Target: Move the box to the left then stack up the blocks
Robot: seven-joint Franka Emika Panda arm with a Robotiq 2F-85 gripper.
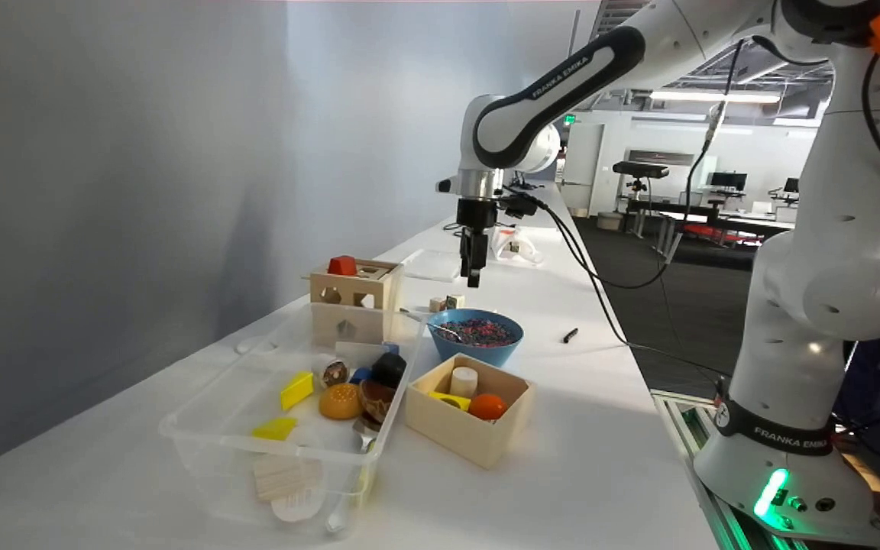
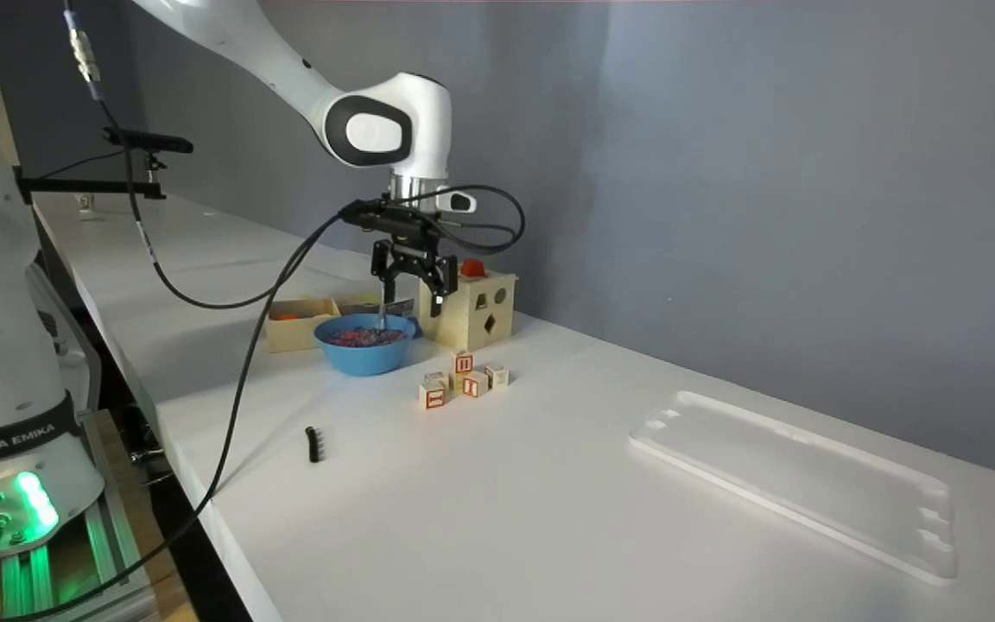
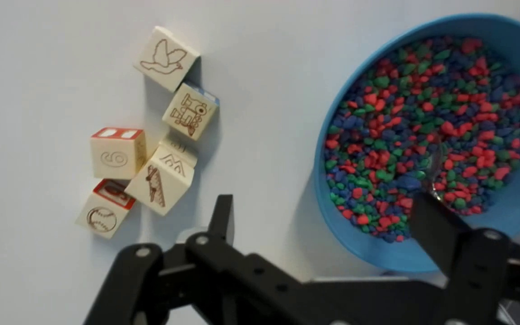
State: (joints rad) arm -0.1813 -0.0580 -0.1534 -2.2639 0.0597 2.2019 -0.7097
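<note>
Pale wooden cube blocks lie on the white bench, below and beside the empty black gripper, its fingers wide apart. Only the wrist view shows one block's train picture.

Smooth wooden blocks, matt wooden shape-sorter box, matt wooden open box, smooth plastic bowl, rough granules, clear plastic bin, matt claw, smooth surface

6 pale printed blocks clustered; 1 sits atop another.
</note>
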